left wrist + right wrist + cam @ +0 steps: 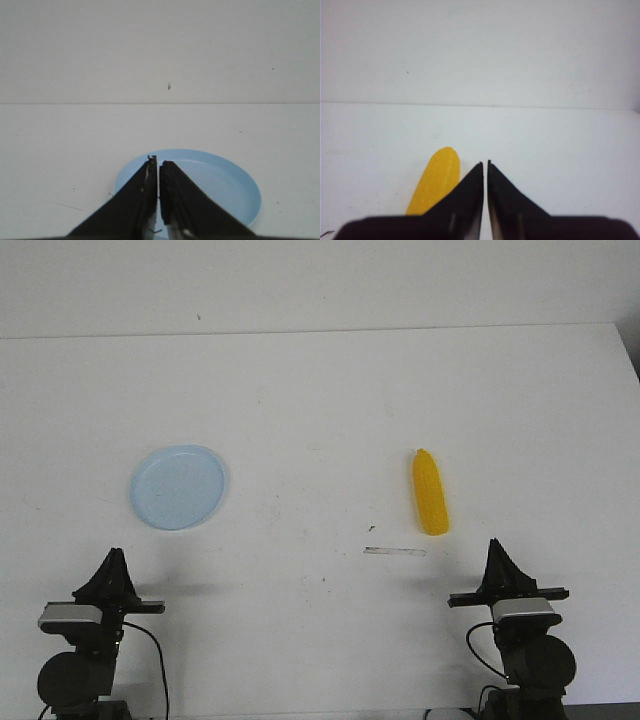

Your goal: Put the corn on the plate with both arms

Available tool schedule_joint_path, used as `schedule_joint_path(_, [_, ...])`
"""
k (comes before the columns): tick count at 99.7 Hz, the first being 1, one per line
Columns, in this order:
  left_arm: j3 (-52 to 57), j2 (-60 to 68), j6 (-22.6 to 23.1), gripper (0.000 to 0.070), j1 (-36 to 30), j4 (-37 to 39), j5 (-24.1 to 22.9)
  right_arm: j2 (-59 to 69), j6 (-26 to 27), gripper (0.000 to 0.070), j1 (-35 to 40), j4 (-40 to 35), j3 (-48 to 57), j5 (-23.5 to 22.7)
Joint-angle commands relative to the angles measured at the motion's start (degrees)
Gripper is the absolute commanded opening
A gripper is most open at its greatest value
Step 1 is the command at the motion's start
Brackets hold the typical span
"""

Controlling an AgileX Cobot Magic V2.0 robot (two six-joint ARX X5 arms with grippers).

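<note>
Right now you have both arms parked low in the front view, one in each bottom corner of the frame. Your left gripper [115, 554] points up the frame toward the plate [179, 487], which lies flat on the table [320, 390] at centre left, just above that gripper. In the left wrist view the fingers [137, 192] are pressed together with only a thin slit between them, holding nothing, and their tips overlap the near rim of the plate [220, 182].

Your right gripper [497, 545] sits at lower right. Its fingers [510, 195] are likewise closed to a narrow line and carry nothing. The corn [430, 492] lies on the table at centre right of the front view, above and slightly left of the right gripper, its tapered tip pointing toward the top of the frame. In the right wrist view the corn [436, 177] shows just beside the closed fingers, partly hidden behind them.

Corn and plate are well apart. A short pale strip [395, 552] lies below the corn.
</note>
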Motion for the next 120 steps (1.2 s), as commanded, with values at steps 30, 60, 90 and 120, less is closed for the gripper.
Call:
schedule_joint_path(30, [-1.2, -0.09, -1.79, 0.0001, 0.0, 1.03, 0.13, -0.02, 0.31, 0.0015, 0.02, 0.61, -0.07, -0.09])
schedule_joint_path(60, [2.19, 0.17, -12.92, 0.0001, 0.0, 2.36, -0.2, -0.02, 0.31, 0.0015, 0.02, 0.61, -0.07, -0.09])
schedule_joint_path(90, [11.85, 4.96, -8.46, 0.0001, 0.0, -0.31, -1.36, -0.02, 0.33, 0.0015, 0.02, 0.61, -0.07, -0.09])
schedule_joint_path(120, [22.8, 20.26, -2.8, 0.0001, 0.0, -0.37, -1.36, -0.02, 0.31, 0.0015, 0.02, 0.61, -0.07, -0.09])
